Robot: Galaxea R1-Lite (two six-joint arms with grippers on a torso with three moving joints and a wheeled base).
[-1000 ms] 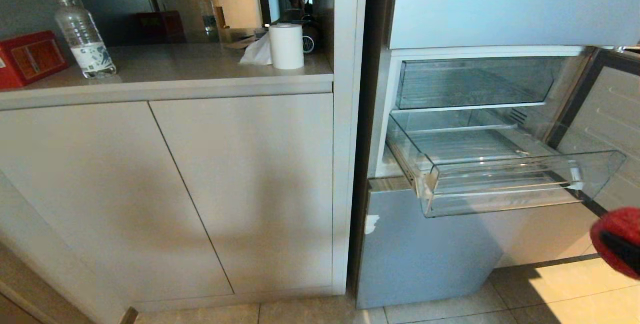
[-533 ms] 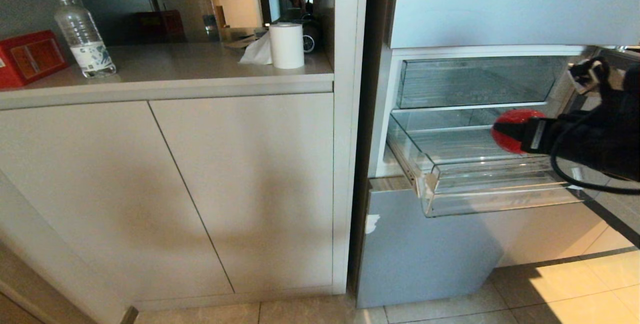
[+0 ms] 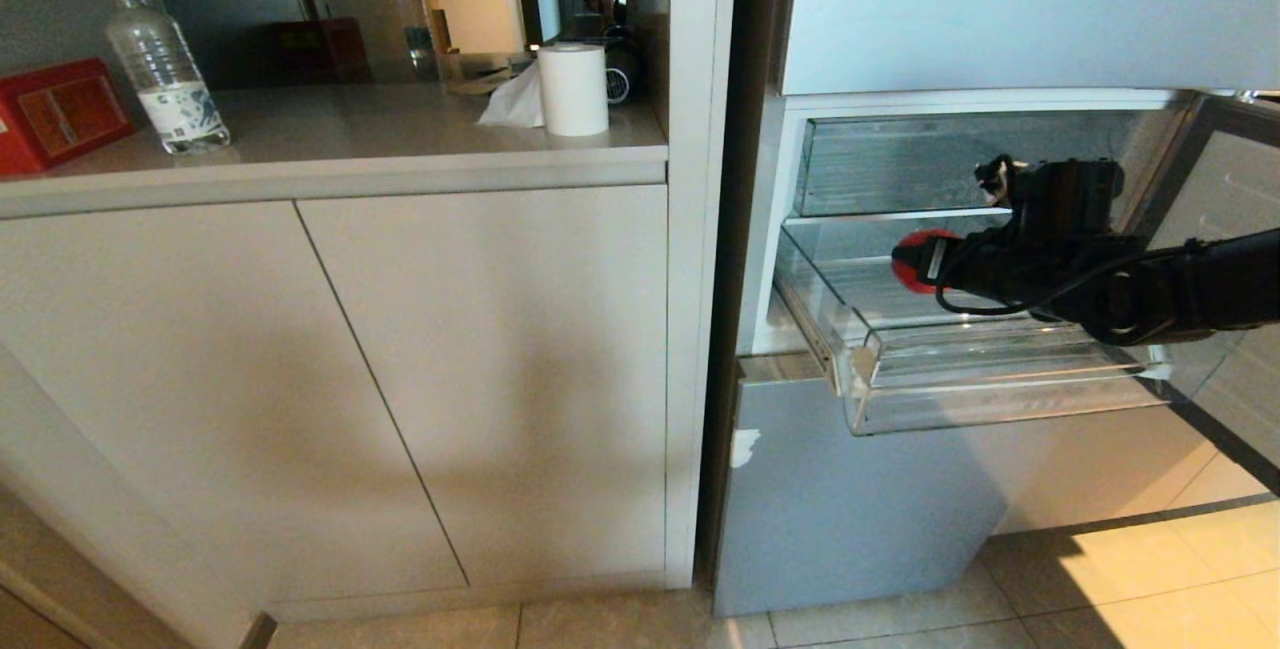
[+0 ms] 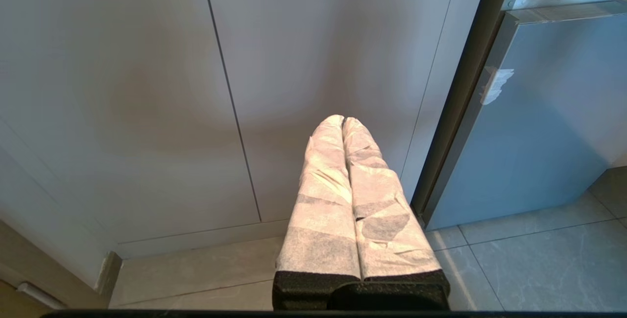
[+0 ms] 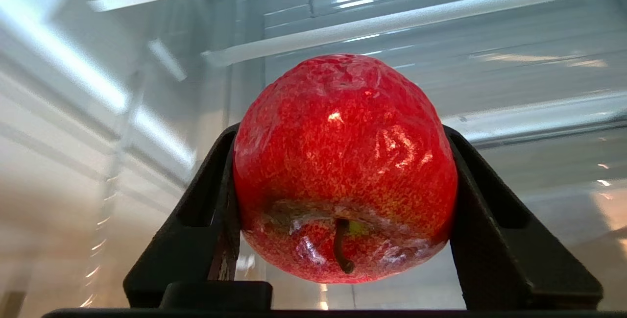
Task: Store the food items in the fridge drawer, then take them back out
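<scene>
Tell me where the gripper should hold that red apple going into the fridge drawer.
Across its widest middle, as the right gripper does now: fingers on opposite round flanks of the apple, stem end facing the wrist. The glossy skin curves away elsewhere, so a grip off-centre would likely slip.

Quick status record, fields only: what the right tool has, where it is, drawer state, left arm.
right tool: shut on the red apple, stem end toward the wrist camera
location: over the fridge drawer, apple not yet set down
fridge drawer: pulled out, nothing seen lying in it
bin above: pushed in
left tool: shut, parked low facing the cabinet doors
</scene>
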